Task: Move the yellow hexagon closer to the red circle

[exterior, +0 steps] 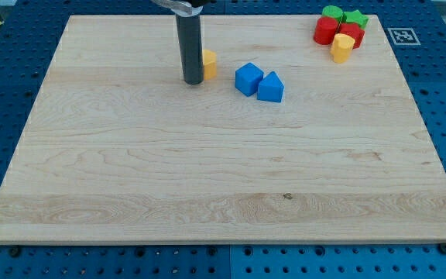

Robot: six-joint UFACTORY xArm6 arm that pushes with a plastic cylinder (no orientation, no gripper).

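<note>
My tip (pixel 193 80) rests on the board in the upper middle of the view. A yellow block (pixel 209 63), probably the hexagon, sits against the rod's right side, partly hidden by it. A cluster lies at the view's top right: a red round block (pixel 325 31), a second red block (pixel 352 36), a green round block (pixel 332 12), a green star (pixel 355 18) and a second yellow block (pixel 342 47). The yellow block by my tip is far to the left of this cluster.
A blue cube (pixel 248 79) and a blue block with a peaked top (pixel 270 87) lie close together just right of the yellow block, between it and the cluster. The wooden board (pixel 207 170) lies on a blue perforated table.
</note>
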